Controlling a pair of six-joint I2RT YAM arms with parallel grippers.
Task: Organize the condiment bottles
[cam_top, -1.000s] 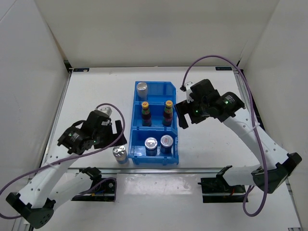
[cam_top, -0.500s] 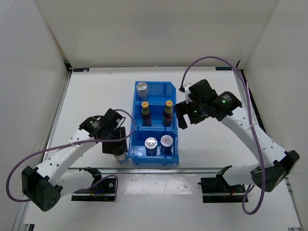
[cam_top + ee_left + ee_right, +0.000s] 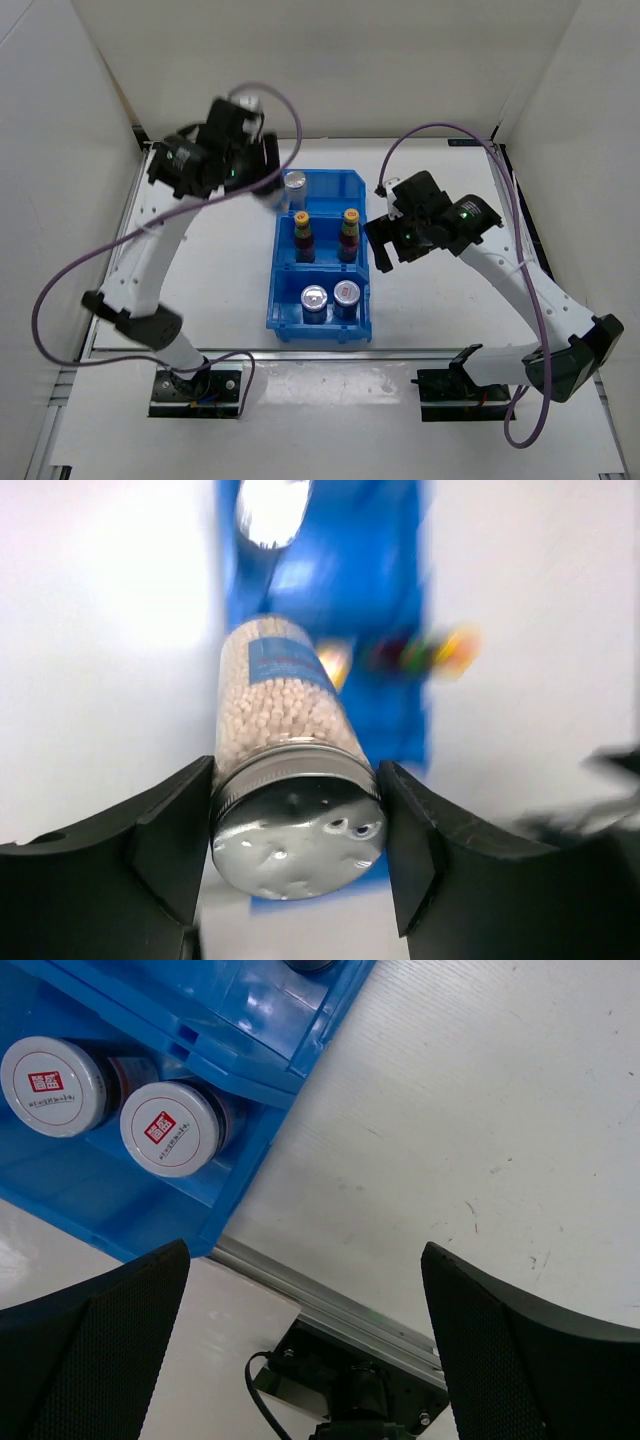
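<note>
Red marks with white characters are showing on one silver shaker cap (image 3: pixel 53 1086) and the cap beside it (image 3: pixel 169 1128), too small to read. The blue label (image 3: pixel 283 663) on the bead-filled shaker (image 3: pixel 285 720) is showing only blur.

Top external: high on the 6 o'clock side, looking down, blue bin (image 3: pixel 320 333) central. Both wrist views are close: left sees the bin at 12 o'clock, right at 10.

Blue three-compartment bin (image 3: pixel 335 188) mid-table, white table (image 3: pixel 220 290), aluminium rail (image 3: pixel 330 1305) along near edge
</note>
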